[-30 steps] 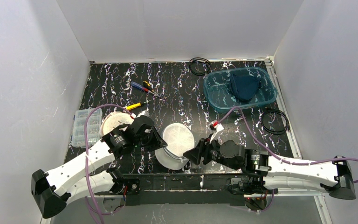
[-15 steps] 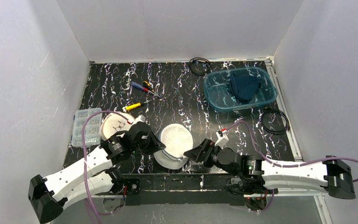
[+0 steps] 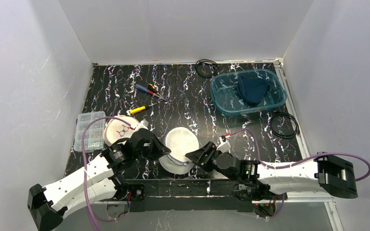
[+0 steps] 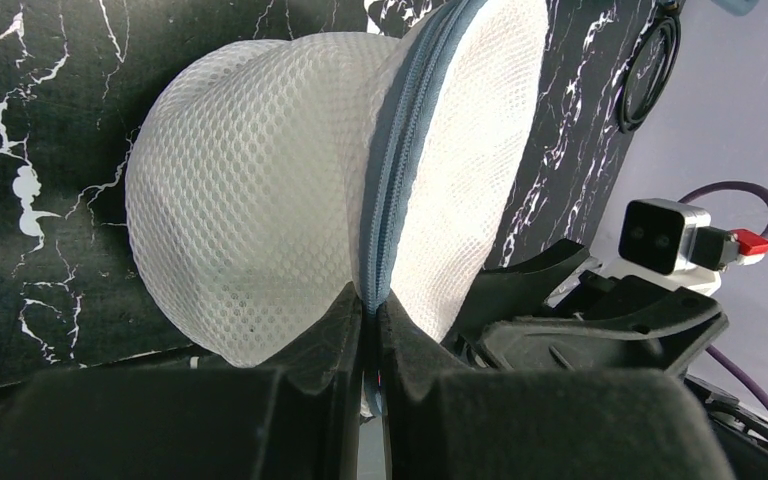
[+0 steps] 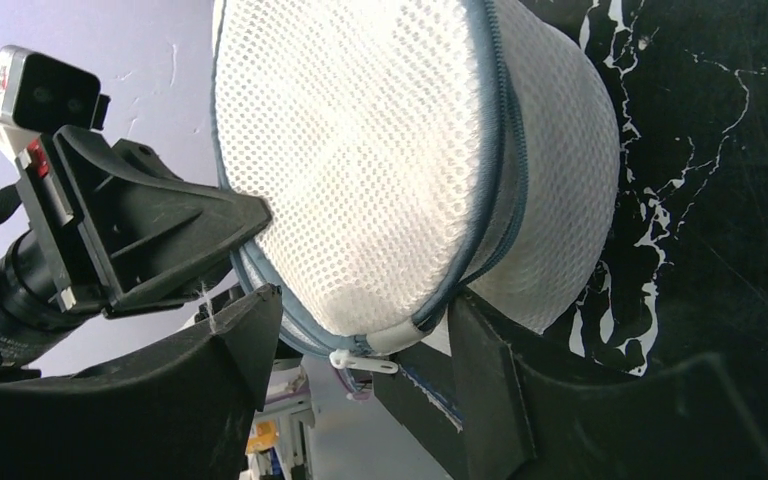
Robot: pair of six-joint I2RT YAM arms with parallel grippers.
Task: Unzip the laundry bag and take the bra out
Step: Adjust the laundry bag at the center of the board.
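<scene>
Clearly, the white mesh laundry bag (image 3: 179, 140) was seen at the near edge of the black marbled table (image 3: 183, 91), between the two grippers. The left gripper (image 4: 370, 308) was pinched almost closed on the bag's blue-grey zipper (image 4: 385, 190) seam. The right gripper (image 5: 360, 320) was spread wide, one jaw on either side of the bag's rim. The white zipper pull (image 5: 358, 360) was seen between them, not gripped. The zipper was partly open.

Left gripper (image 4: 370, 308): we see it pinched tight on the zipper (image 4: 388, 170).
Laundry bag (image 4: 250, 220): white mesh, on our table (image 4: 50, 120).
</scene>
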